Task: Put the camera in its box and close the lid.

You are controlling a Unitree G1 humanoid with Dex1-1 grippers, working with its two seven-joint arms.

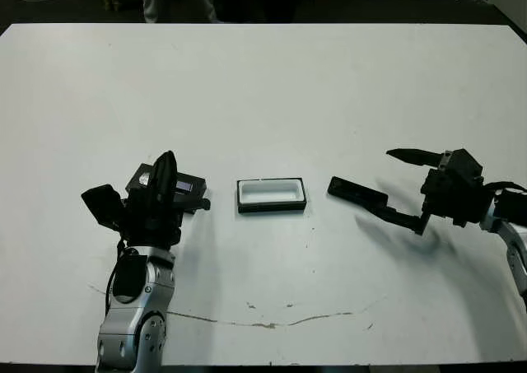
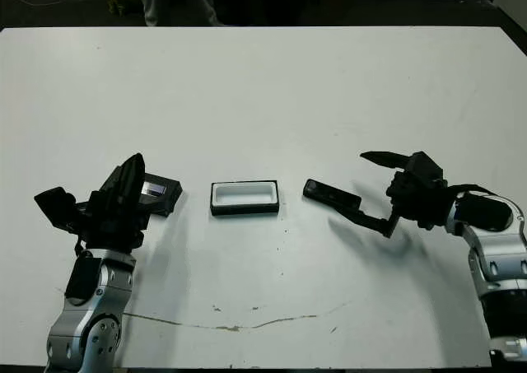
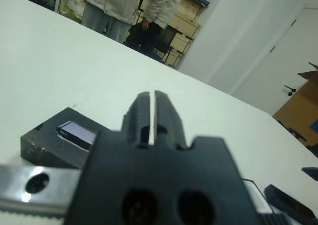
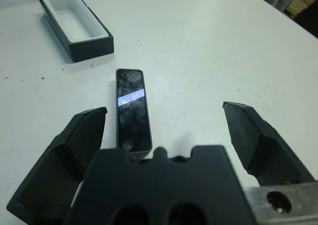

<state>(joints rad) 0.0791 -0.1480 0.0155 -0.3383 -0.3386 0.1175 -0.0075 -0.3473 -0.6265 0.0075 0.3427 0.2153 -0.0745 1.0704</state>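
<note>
The camera [image 1: 357,192] is a slim black bar lying flat on the table, just right of the box [image 1: 271,195], a small black tray with a white lining, open and with nothing in it. The lid [image 2: 156,192] lies flat to the left of the box, its glossy strip facing up. My right gripper [image 1: 403,188] is open just right of the camera's end; in the right wrist view the camera [image 4: 133,111] lies close to one finger [image 4: 84,135]. My left gripper [image 3: 151,115] is shut on nothing, raised near the lid [image 3: 54,140] and partly hiding it from the head.
A person [image 3: 129,6] stands beyond the table's far edge. A thin dark scratch line [image 1: 272,324] runs across the table near the front edge. The far half of the white table [image 1: 263,85] is bare.
</note>
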